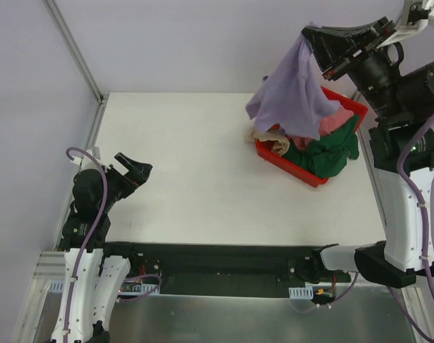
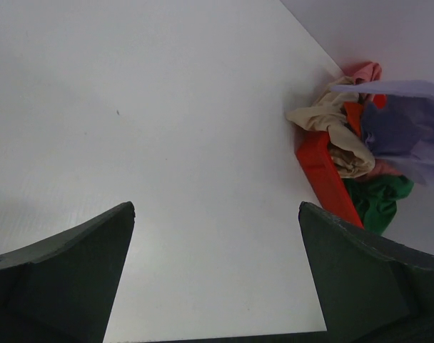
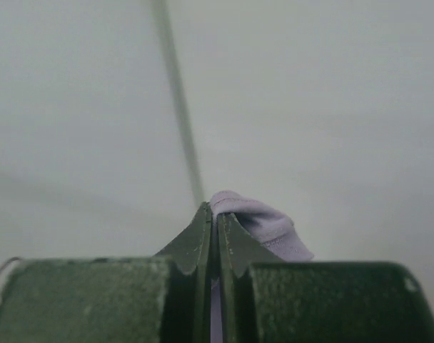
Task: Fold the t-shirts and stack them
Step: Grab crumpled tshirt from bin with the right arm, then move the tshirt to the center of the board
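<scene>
Top external view: the right gripper (image 1: 310, 37) holds a lavender shirt (image 1: 292, 89) up above a red bin (image 1: 303, 174).
Its jaws are pressed together on a bunched fold of the soft, matte cloth. The shirt hangs from them in a loose, creased cone and hides part of what lies in the bin. The bin is a glossy, hard-sided plastic rectangle, set at an angle at about 2 o'clock on the smooth white table (image 1: 195, 164). Crumpled inside are a dark green shirt (image 1: 330, 153) spilling over the rim at 4 o'clock, a beige shirt (image 1: 269, 139) drooping over the 9 o'clock side, and a pink shirt (image 1: 336, 121) behind the lavender one. The left wrist view also shows a sliver of an orange shirt (image 2: 354, 114). The left gripper (image 1: 136, 171) sits at 8 o'clock, jaws spread wide and holding nothing, well apart from the bin.
</scene>
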